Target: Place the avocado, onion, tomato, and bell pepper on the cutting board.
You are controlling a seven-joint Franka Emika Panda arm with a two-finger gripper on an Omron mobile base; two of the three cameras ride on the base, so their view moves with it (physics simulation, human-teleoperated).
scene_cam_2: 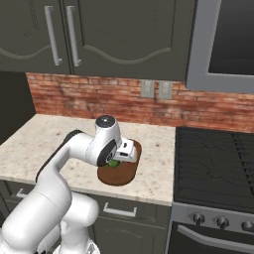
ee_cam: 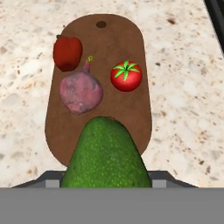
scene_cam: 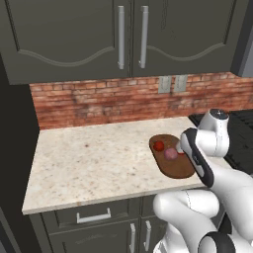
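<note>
- A speckled beige stone counter runs below a brick backsplash.
- One dark-brown cutting board lies flat on it, near the front edge beside the stove.

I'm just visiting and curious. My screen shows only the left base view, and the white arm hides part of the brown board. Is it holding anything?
Observer: Yes. In the hand view the gripper is closed on the avocado, a dark-green fruit.
Operator: I count a tomato and an onion on the board. Is there anything else?
Observer: The bell pepper lies on the cutting board too, beside the onion, at the end far from the gripper.
Operator: Where is the avocado?
Observer: Over the board's near end, which is bare. I cannot tell whether it touches the wood.
</note>
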